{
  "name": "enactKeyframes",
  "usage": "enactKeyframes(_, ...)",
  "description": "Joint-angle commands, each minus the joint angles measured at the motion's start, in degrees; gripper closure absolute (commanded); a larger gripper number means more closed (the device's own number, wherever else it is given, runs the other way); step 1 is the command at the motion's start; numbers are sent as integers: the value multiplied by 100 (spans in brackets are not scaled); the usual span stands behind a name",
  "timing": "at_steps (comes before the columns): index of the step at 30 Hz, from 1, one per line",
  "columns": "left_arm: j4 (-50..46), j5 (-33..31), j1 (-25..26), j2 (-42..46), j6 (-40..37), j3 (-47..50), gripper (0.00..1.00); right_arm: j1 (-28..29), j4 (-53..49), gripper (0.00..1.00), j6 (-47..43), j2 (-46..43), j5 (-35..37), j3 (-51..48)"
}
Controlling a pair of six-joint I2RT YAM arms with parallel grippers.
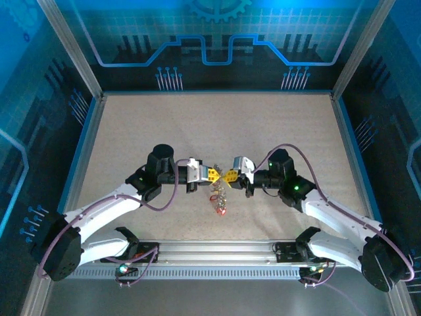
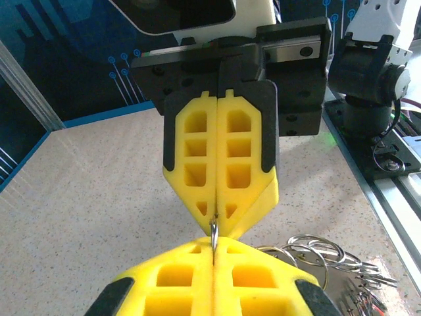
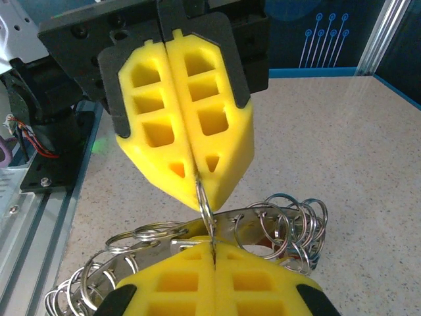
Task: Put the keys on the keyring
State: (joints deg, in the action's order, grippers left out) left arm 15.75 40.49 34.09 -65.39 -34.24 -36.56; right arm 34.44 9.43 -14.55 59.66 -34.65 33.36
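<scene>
Yellow ribbed fingers of my right tool (image 3: 212,255) sit at the bottom of its wrist view, pressed flat together. Right against their tips the matching fingers of my left tool (image 3: 199,187) come in from the opposite side, likewise closed with no gap. Between the two pairs runs a thin silvery wire loop (image 3: 205,205), and each tool pinches one end of it. I judge that I hold it from both sides so that it cannot swing or twist while its coil is worked at; one tool alone would leave it dangling. The loop seems linked to the shiny silver flat round keyring (image 3: 253,216), a curved band carrying many small split rings (image 3: 299,224) that spill just below and beside my right tool's tips. From above, the small silvery keys with red and yellow heads (image 1: 220,197) gather in a bunch just under the spot where the tools meet, over the middle of the speckled beige bench (image 1: 197,125). I cannot tell whether they hang free or rest on it. How many keys already sit on the band is too tangled to read.
</scene>
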Motion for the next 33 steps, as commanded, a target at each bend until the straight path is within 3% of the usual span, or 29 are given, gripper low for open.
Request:
enactKeyframes(1, 383, 556, -7, 124, 18, 16, 100, -3, -20, 100, 60, 187, -149, 242)
enactKeyframes(17, -71, 789, 16, 259, -592, -1, 100, 12, -238, 100, -48, 407, -414, 575)
enactKeyframes(23, 256, 623, 14, 465, -480, 146, 100, 10, -450, 100, -81, 545, -808, 601)
enactKeyframes(26, 377, 1147, 17, 506, -355, 91, 100, 40, -464, 100, -47, 504, -753, 548)
enactKeyframes(33, -538, 1725, 53, 323, -845, -204, 100, 50, -657, 100, -149, 304, -639, 711)
